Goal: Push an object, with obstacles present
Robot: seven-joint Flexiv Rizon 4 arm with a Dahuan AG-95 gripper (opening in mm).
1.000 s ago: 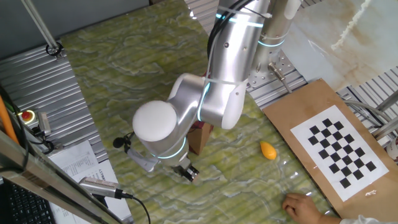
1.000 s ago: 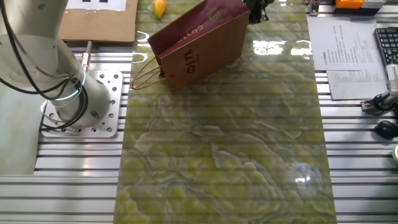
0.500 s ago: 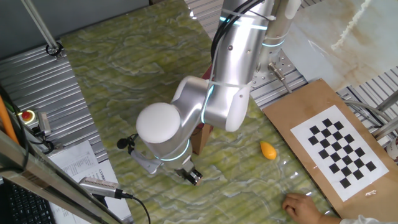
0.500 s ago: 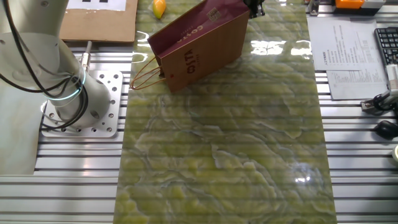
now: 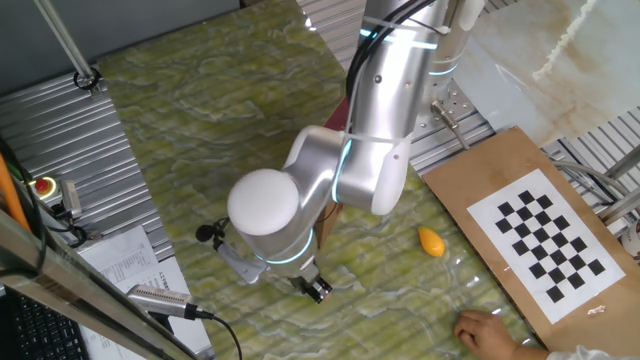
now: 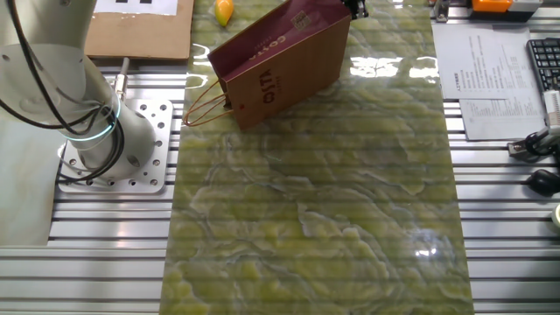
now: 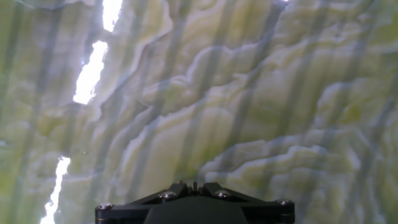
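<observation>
The brown paper bag with a maroon side printed "COSTA" (image 6: 280, 59) lies tilted at the far end of the green marbled mat; in the one fixed view only a corner of it (image 5: 326, 217) shows behind the arm. My gripper (image 5: 318, 290) is low over the mat beside the bag, with its jaws together and nothing between them. It sits at the top edge of the other fixed view (image 6: 357, 7), and in the hand view (image 7: 194, 185) only bare mat lies ahead. The tiny pinkish-tan lump is not visible in any view.
An orange-yellow oval piece (image 5: 431, 241) lies on the mat near a cardboard sheet with a checkerboard (image 5: 545, 235); it also shows in the other fixed view (image 6: 225, 11). A person's hand (image 5: 490, 330) rests at the mat's corner. The arm's base (image 6: 114, 140) stands left of the mat; papers (image 6: 490, 79) lie on the right.
The arm and gripper have shifted a little across the mat, right and down in the one fixed view; in the other fixed view the gripper has slid further toward the top edge. The bag has not moved.
</observation>
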